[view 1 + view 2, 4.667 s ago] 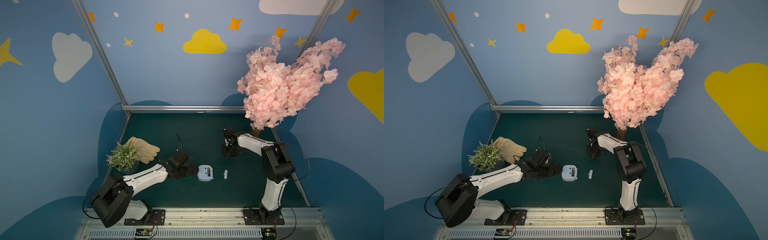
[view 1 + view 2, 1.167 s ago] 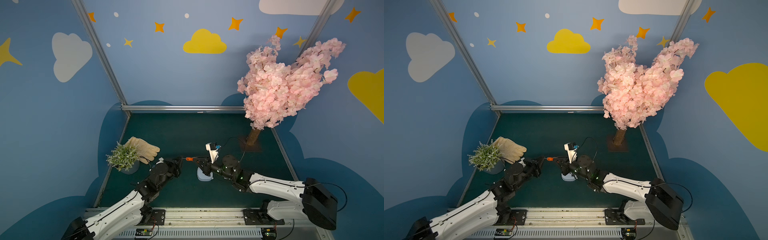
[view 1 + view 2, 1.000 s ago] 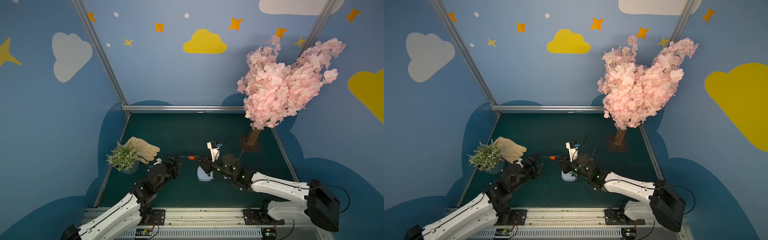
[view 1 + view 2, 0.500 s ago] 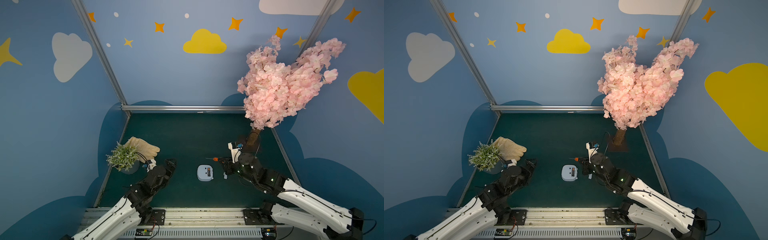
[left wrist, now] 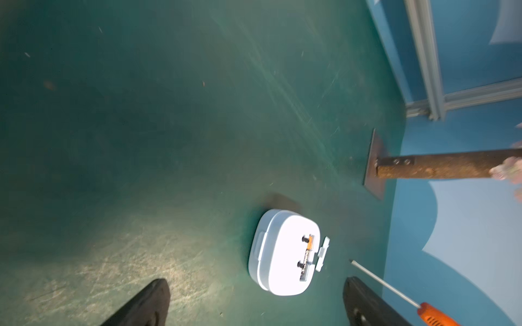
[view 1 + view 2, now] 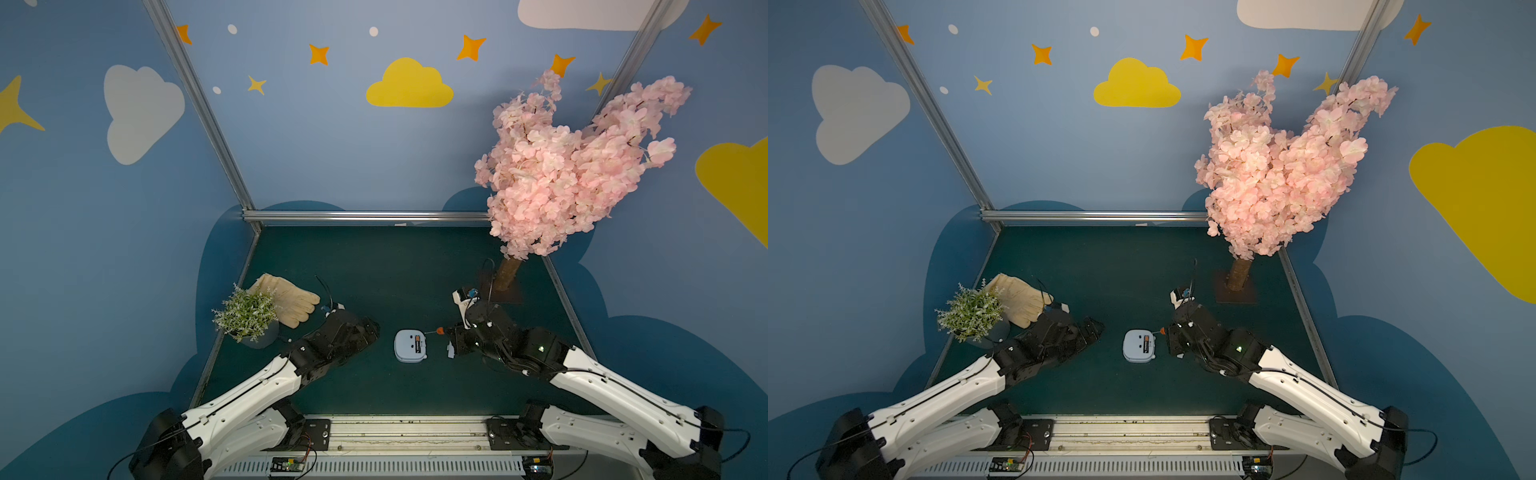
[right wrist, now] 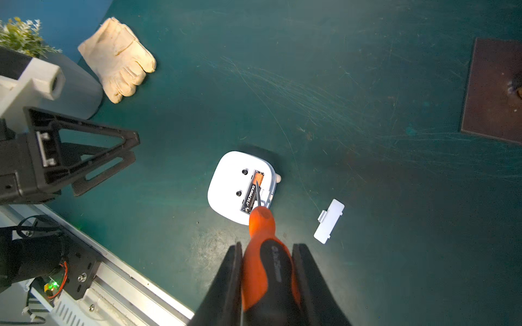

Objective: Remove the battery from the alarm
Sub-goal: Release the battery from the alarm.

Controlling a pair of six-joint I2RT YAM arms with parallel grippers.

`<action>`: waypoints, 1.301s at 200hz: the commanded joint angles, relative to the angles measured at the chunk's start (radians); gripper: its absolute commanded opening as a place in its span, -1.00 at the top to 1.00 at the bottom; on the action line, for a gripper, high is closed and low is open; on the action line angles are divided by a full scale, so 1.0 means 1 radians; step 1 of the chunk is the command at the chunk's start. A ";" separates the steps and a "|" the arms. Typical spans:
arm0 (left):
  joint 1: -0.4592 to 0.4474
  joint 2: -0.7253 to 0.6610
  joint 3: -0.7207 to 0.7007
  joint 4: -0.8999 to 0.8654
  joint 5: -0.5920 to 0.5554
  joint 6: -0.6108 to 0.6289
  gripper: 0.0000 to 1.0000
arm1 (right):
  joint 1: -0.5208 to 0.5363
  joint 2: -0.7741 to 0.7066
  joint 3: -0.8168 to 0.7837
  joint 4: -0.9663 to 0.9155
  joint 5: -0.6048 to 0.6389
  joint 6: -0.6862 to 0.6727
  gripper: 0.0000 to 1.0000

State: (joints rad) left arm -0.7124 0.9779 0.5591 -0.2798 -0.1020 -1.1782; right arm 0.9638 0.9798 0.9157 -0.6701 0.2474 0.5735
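The alarm (image 6: 410,346) (image 6: 1139,345) lies back up on the green mat, its compartment uncovered. The battery (image 7: 251,190) (image 5: 307,254) sits inside, black with a copper end. My right gripper (image 7: 267,248) (image 6: 455,337) is shut on the orange-and-black handle of a screwdriver (image 7: 261,225) just right of the alarm. Its shaft points at the battery, and the left wrist view shows a gap between tip and alarm. My left gripper (image 5: 255,279) (image 6: 368,332) stands open and empty just left of the alarm.
The pale compartment cover (image 7: 329,221) lies on the mat right of the alarm. A cream glove (image 6: 291,299) and a potted plant (image 6: 247,316) sit at the left. A pink blossom tree (image 6: 573,166) stands at the back right on a brown base plate (image 7: 494,90).
The screwdriver passed from my left gripper to my right one above the alarm. The left gripper opened and drew back, then came close beside the alarm. The right gripper lowered the screwdriver.
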 commanded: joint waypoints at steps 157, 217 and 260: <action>-0.132 0.359 0.132 0.152 0.104 0.077 -0.15 | 0.042 0.302 0.224 -0.181 -0.014 0.221 1.00; -0.137 0.458 0.164 0.166 0.102 0.085 -0.02 | 0.047 0.363 0.251 -0.184 -0.006 0.213 1.00; -0.136 0.545 0.201 0.177 0.104 0.091 -0.02 | 0.075 0.439 0.278 -0.229 0.055 0.219 1.00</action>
State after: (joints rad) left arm -0.8467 1.4807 0.7246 -0.1112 0.0051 -1.1046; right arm 1.0149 1.3651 1.1637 -0.8547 0.2584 0.7849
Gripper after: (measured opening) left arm 0.511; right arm 0.260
